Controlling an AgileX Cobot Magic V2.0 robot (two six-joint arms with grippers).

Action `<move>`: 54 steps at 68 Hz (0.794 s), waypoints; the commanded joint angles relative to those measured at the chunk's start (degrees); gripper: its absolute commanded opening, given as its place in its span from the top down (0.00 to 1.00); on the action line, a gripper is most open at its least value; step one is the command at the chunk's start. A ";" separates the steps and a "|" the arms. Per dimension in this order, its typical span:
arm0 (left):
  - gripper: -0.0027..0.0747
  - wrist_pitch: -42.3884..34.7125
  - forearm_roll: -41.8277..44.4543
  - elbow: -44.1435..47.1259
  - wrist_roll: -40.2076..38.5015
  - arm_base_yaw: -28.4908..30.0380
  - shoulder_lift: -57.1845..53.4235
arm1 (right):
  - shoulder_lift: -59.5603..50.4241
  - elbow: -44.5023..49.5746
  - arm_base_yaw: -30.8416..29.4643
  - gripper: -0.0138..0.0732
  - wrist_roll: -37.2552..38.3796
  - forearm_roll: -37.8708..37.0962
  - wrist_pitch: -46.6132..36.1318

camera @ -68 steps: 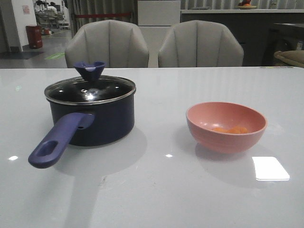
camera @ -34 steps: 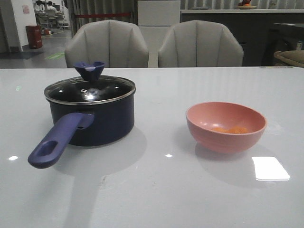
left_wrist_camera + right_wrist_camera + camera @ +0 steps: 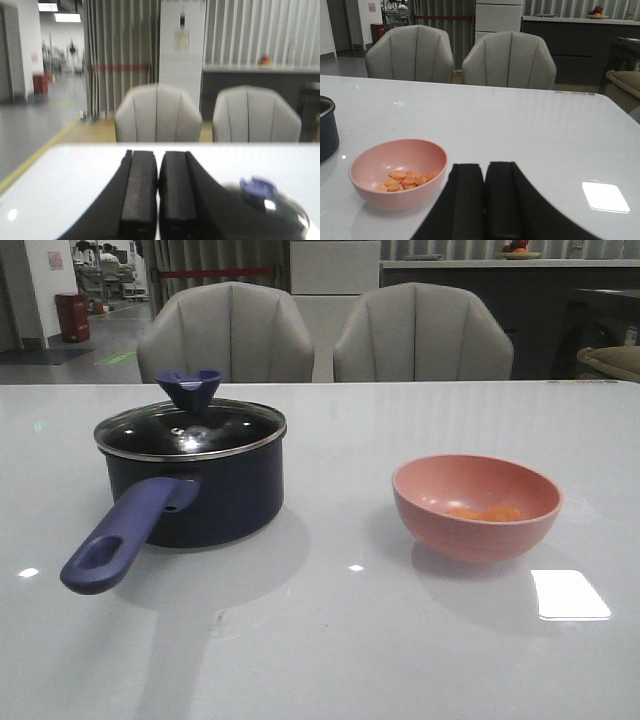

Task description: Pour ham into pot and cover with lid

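Observation:
The dark navy pot (image 3: pixel 200 495) stands on the left of the table, its purple-blue handle (image 3: pixel 120 537) pointing toward the front. The glass lid (image 3: pixel 190 429) with its dark-blue knob (image 3: pixel 190 388) sits on the pot. The knob (image 3: pixel 257 186) also shows blurred in the left wrist view. The ham (image 3: pixel 485 512) lies as several small orange pieces in the pink bowl (image 3: pixel 477 506) on the right, also seen in the right wrist view (image 3: pixel 405 180). My left gripper (image 3: pixel 158 165) is shut and empty, apart from the pot. My right gripper (image 3: pixel 485 175) is shut and empty, beside the bowl (image 3: pixel 397 172).
Two grey chairs (image 3: pixel 225 332) (image 3: pixel 422 332) stand behind the white table (image 3: pixel 320 640). Neither gripper shows in the front view. The pot's edge (image 3: pixel 327 127) shows in the right wrist view.

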 commanded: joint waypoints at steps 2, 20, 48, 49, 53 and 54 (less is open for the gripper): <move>0.79 3.94 -0.52 -5.61 -0.45 0.05 5.06 | -1.11 -0.28 -0.36 0.70 -0.15 -0.48 -4.54; 0.79 3.60 -0.52 -5.44 -0.45 0.05 9.35 | -1.11 -0.28 -0.36 0.70 -0.15 -0.48 -4.54; 0.15 4.43 -0.95 -5.55 -0.45 0.05 13.27 | -1.11 -0.28 -0.36 0.70 -0.15 -0.48 -4.54; 0.15 4.43 -0.95 -5.55 -0.45 0.05 13.27 | -1.11 -0.28 -0.36 0.70 -0.15 -0.48 -4.54; 0.13 5.43 -1.19 -6.40 -0.45 -0.47 14.62 | -1.11 -0.28 -0.36 0.70 -0.15 -0.48 -4.54; 0.13 6.35 -1.19 -7.14 -0.45 -0.86 15.61 | -1.11 -0.28 -0.36 0.70 -0.15 -0.48 -4.54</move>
